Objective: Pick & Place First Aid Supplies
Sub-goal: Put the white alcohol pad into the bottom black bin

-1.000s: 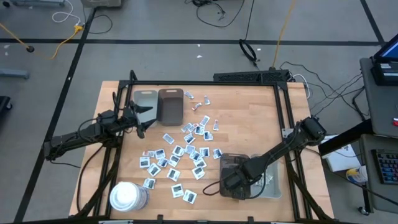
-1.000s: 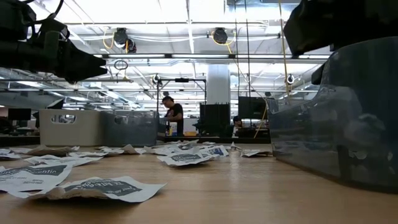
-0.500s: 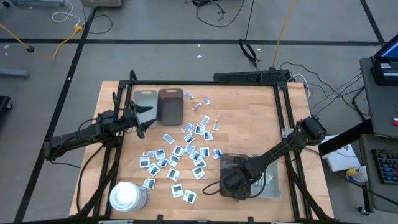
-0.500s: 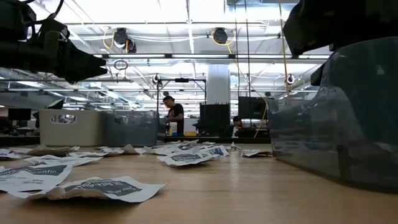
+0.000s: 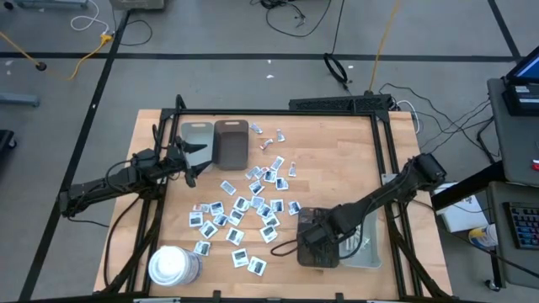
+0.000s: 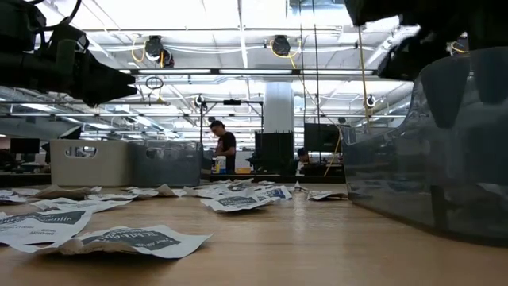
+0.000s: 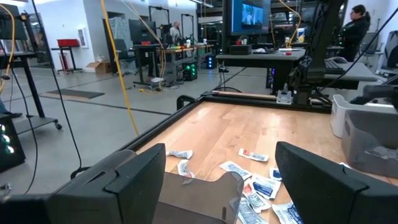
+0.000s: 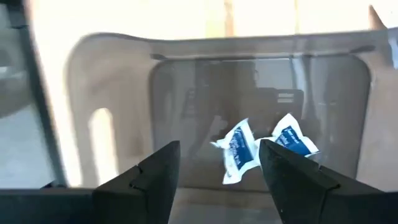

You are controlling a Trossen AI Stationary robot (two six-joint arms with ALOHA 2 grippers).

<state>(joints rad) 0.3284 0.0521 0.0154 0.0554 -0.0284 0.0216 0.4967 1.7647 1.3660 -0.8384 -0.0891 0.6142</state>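
The first aid supplies (image 5: 253, 206) are small white packets with blue print, lying flat and scattered over the middle of the wooden table. My right gripper (image 5: 315, 242) hangs open, pointing down over a dark tray (image 5: 310, 217) at the near right. In the right wrist view its fingers (image 8: 217, 152) hold nothing, and two packets (image 8: 238, 148) (image 8: 291, 140) lie on the tray's floor (image 8: 186, 93) below. My left gripper (image 5: 192, 162) waits open and level at the far left, beside a brown tray (image 7: 193, 193).
A grey tray (image 5: 196, 136) and a brown tray (image 5: 231, 143) stand at the far left. A large white cylinder (image 5: 173, 265) stands at the near left corner. A pale tray (image 5: 368, 248) sits right of the dark one. A black frame (image 5: 383, 143) borders the table.
My right gripper has risen above the dark tray, and its dark bulk sits higher in the low view. The scattered packets and my left arm have kept still.
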